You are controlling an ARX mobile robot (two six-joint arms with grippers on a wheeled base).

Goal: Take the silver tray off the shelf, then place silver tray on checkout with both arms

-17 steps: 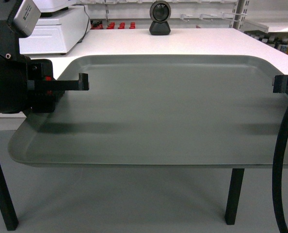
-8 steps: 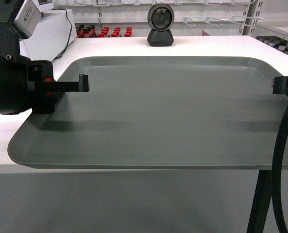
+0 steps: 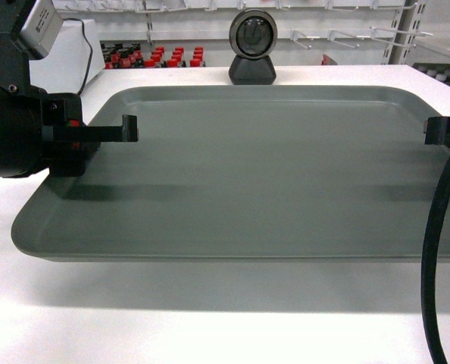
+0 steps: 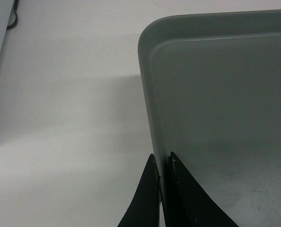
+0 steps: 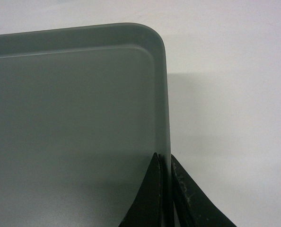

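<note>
silver tray [image 3: 255, 167], both pincers clamped, no writing

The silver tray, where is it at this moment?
In the head view the silver tray spans the middle above the white checkout, before the scanner, each side rim clamped by a tool.
</note>
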